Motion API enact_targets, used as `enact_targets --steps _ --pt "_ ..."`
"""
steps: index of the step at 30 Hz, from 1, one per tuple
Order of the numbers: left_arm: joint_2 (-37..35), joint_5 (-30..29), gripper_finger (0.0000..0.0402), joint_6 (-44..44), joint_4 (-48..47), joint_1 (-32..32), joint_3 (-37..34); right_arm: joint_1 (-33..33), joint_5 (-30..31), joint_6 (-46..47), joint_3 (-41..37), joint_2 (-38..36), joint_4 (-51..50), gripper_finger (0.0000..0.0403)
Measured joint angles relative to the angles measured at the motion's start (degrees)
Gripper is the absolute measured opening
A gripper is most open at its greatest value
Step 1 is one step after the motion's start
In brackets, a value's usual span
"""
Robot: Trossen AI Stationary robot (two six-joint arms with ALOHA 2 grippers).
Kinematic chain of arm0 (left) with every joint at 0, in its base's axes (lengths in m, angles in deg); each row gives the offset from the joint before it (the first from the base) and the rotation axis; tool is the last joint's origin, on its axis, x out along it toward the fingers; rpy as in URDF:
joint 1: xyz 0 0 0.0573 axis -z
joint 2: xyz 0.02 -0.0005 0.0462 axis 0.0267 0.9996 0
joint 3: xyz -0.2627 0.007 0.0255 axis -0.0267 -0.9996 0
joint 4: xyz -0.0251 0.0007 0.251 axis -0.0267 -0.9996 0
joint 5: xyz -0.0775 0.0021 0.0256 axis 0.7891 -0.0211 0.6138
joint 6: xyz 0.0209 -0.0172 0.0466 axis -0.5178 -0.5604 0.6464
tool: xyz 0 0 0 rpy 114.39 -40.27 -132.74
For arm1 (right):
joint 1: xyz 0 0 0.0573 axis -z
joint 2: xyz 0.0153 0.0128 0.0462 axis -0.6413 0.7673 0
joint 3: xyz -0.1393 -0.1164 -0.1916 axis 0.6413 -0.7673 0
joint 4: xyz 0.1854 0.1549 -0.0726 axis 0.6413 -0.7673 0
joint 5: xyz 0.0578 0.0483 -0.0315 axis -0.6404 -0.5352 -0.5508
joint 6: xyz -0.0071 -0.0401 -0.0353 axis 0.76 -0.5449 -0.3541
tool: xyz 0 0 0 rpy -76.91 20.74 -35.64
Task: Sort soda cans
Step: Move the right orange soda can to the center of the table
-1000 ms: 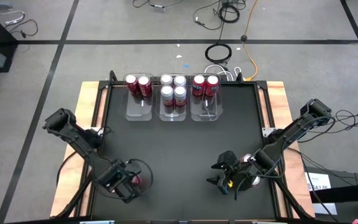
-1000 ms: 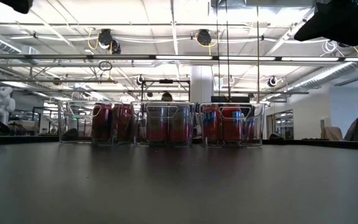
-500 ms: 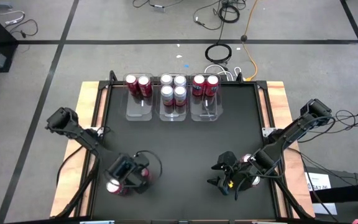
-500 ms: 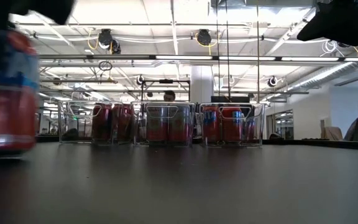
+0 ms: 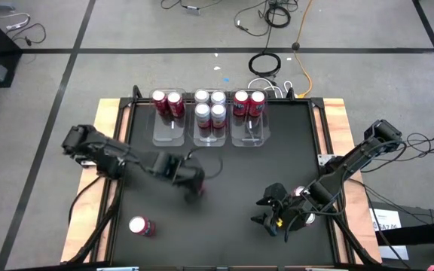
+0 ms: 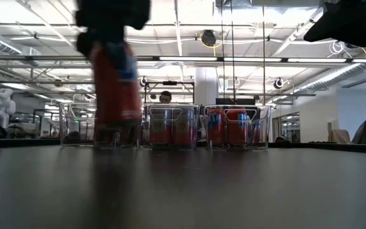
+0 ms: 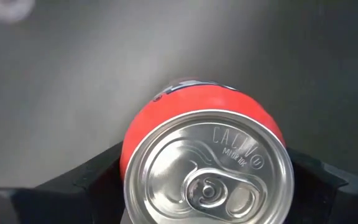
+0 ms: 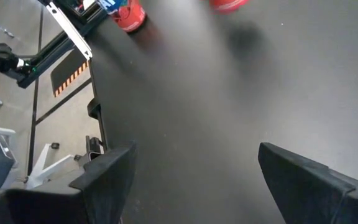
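In the left wrist view I look down on the silver top of a red soda can point(image 7: 207, 168). My left gripper point(image 5: 189, 181) is shut on it above the table's left-middle. In the low view the can point(image 6: 114, 83) hangs blurred above the black table top. A second red can point(image 5: 139, 226) stands on its base near the near-left corner. My right gripper point(image 5: 273, 214) waits open at the near right with nothing between its fingers point(image 8: 194, 168). My left gripper pinches the red can by its side wall, just under the top rim point(image 7: 129, 155), between its two fingers. One finger point(image 7: 92, 177) is on either side. The fingers come from above, pointing steeply down. The can hangs upright below them, clear of the table.
Three clear bins stand side by side at the far edge. The left bin point(image 5: 170, 129) holds two red cans, the middle bin point(image 5: 210, 137) several silver ones, and the right bin point(image 5: 251, 135) two red ones. Something red and silver shows under my right arm point(image 5: 301, 193).
My left gripper has swung from the near-left corner toward the table's middle, going right, toward the far edge and a little up. It carries the red can clear of the table. The other red can stays standing at the near left, now uncovered.
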Motion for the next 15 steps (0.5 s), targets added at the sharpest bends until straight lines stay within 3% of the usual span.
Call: enact_targets --steps 8,15 --pt "0.39 3.9 0.0321 17.52 6.54 -11.06 5.23 0.02 0.19 0.39 0.0 0.0 0.0 0.0329" --pt "8.84 6.99 0.0321 26.81 5.81 -14.95 15.49 0.02 0.25 0.48 0.02 -0.02 -0.04 0.0329"
